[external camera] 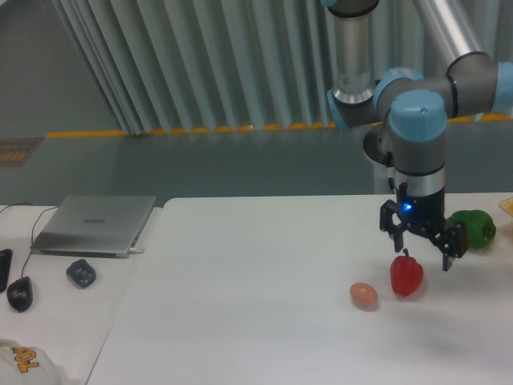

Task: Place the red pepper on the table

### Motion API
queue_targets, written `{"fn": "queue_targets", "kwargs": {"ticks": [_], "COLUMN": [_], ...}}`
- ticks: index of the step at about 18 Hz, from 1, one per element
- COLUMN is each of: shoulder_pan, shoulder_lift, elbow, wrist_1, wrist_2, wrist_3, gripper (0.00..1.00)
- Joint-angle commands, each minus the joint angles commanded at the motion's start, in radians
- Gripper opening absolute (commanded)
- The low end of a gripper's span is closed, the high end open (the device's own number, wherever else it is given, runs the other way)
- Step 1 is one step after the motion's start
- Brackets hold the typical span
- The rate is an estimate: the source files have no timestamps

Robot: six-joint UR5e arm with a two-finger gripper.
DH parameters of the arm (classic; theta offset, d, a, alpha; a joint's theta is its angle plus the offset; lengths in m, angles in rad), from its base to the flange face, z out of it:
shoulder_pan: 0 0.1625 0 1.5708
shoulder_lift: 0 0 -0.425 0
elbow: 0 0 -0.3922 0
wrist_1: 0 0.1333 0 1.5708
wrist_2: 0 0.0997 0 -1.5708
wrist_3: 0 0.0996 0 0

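Observation:
The red pepper stands on the white table at the right, its thin dark stem pointing up. My gripper hangs just above and slightly to the right of it, open, with nothing between its fingers. The fingertips are clear of the pepper and no longer touch it.
A brownish egg lies just left of the red pepper. A green pepper sits behind the gripper at the right edge. On the smaller desk to the left are a grey laptop, a dark lump and a black mouse.

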Motion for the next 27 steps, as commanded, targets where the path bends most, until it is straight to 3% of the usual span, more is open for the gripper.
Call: {"fn": "queue_targets", "kwargs": {"ticks": [7, 12, 27], "shoulder_pan": [0.09, 0.221, 0.238], "shoulder_lift": [0.005, 0.002, -0.021], "elbow": [0.023, 0.023, 0.006], "wrist_1": [-0.011, -0.04, -0.08], "wrist_2": [0.005, 0.002, 0.008], "wrist_3": [0.313, 0.6, 0.697], "gripper": [1.0, 1.0, 1.0]}}
